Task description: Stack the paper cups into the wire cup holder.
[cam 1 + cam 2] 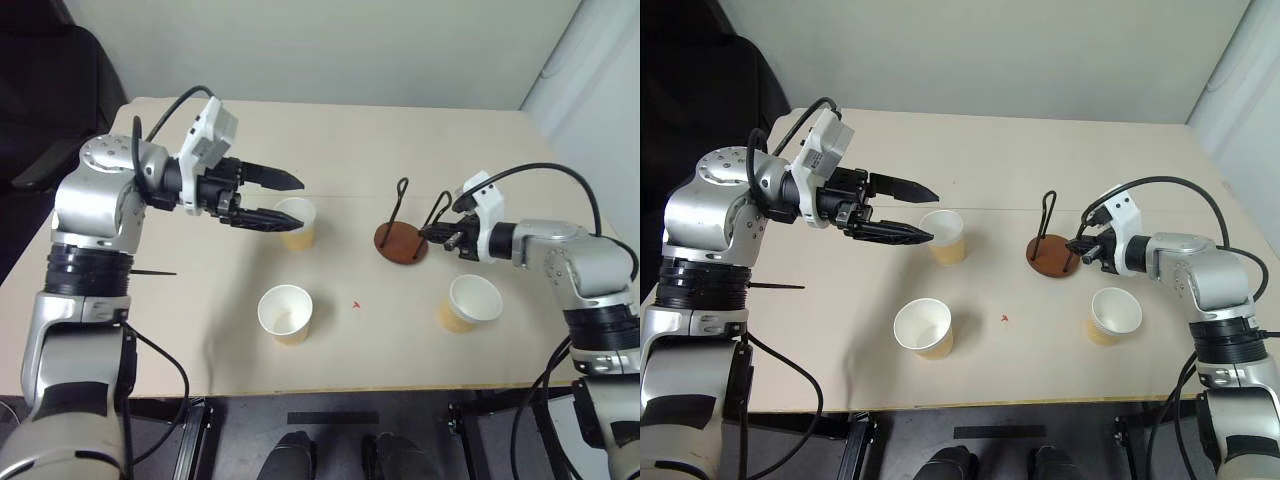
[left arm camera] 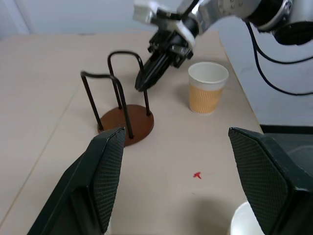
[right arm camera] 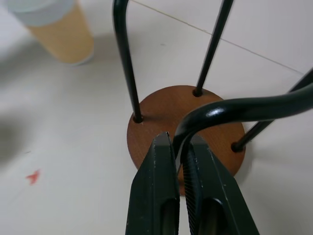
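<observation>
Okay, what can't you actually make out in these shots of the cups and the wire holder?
- Right wrist view: the far cup is blurred and cut off by the picture's edge.
- Left wrist view: the near cup is cut by the edge, partly behind the left gripper; the third cup cannot be made out there.
- Head views: the wire cup holder is partly behind the right gripper.

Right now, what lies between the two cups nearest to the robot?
Bare table, except a small red mark, between the left cup and right cup, in the left eye view.
</observation>
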`<state>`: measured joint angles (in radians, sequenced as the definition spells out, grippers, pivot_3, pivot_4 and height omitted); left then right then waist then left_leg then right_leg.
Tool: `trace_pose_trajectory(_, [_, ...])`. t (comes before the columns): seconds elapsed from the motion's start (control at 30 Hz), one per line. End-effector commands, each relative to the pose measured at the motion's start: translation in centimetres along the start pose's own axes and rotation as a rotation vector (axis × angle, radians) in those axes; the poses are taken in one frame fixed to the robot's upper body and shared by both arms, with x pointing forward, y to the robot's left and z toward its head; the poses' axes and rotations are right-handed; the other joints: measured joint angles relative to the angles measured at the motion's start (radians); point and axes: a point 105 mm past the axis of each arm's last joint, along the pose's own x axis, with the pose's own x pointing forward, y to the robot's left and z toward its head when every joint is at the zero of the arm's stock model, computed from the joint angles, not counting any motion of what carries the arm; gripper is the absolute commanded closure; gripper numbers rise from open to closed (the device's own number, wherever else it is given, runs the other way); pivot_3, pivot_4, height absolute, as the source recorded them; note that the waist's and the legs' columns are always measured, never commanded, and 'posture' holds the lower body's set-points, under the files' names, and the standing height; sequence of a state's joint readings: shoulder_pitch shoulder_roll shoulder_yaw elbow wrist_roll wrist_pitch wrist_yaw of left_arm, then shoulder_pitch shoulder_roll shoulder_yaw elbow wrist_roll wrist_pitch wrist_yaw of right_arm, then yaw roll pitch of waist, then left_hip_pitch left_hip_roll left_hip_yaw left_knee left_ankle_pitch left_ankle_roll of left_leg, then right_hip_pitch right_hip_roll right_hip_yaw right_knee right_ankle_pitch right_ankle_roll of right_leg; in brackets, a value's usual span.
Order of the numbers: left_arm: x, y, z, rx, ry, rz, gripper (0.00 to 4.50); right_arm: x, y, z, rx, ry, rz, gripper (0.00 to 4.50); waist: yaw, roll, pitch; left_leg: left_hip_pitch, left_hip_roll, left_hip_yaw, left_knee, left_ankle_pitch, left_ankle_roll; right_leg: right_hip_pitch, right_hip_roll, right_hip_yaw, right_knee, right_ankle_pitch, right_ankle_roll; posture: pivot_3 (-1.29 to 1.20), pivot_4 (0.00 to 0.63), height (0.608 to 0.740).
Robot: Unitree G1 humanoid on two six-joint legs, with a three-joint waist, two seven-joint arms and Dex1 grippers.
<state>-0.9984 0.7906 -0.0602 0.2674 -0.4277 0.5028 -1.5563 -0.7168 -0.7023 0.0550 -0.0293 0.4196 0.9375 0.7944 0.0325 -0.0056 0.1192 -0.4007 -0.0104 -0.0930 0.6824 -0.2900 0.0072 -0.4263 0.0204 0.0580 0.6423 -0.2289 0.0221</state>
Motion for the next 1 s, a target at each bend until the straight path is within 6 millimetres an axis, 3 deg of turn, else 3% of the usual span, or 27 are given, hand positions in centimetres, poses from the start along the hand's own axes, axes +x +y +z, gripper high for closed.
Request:
trace_pose_trajectory(0.03, [-0.8, -0.8, 0.6, 0.046, 0.046, -0.034, 0.87, -1.7, 2.2, 2.3, -0.102, -0.043, 0.052, 4.48, -0.001, 0.000, 0.000, 0.000, 0.000, 0.000, 0.000, 0.000, 0.000, 0.000, 0.000, 0.000, 0.000, 0.000, 0.000, 0.00, 0.150, 0.740])
trace_pose_trajectory(0.2, [-1.4, -1.8, 0.1, 0.040, 0.092, -0.055, 0.87, -2.9, 5.5, 3.1, -0.192, -0.036, 0.111, 4.48, -0.001, 0.000, 0.000, 0.000, 0.000, 0.000, -0.001, 0.000, 0.000, 0.000, 0.000, 0.000, -0.002, 0.000, 0.000, 0.00, 0.150, 0.740])
trace_pose_trajectory(0.43, [-1.0, -2.5, -0.1, 0.030, 0.109, -0.086, 0.87, -3.2, 8.0, 2.8, -0.217, -0.022, 0.149, 4.48, 0.000, 0.000, 0.000, 0.000, 0.000, 0.000, 0.000, 0.000, 0.000, 0.000, 0.000, 0.000, -0.005, 0.000, 0.000, 0.00, 0.150, 0.740])
trace_pose_trajectory(1.0, [-0.1, -2.6, -0.4, 0.015, 0.099, -0.127, 0.87, -1.3, 11.6, 0.8, -0.189, 0.022, 0.233, 4.48, -0.002, 0.000, 0.000, 0.000, 0.000, 0.000, 0.000, 0.000, 0.000, -0.001, 0.000, 0.000, -0.002, 0.000, 0.000, 0.00, 0.150, 0.740])
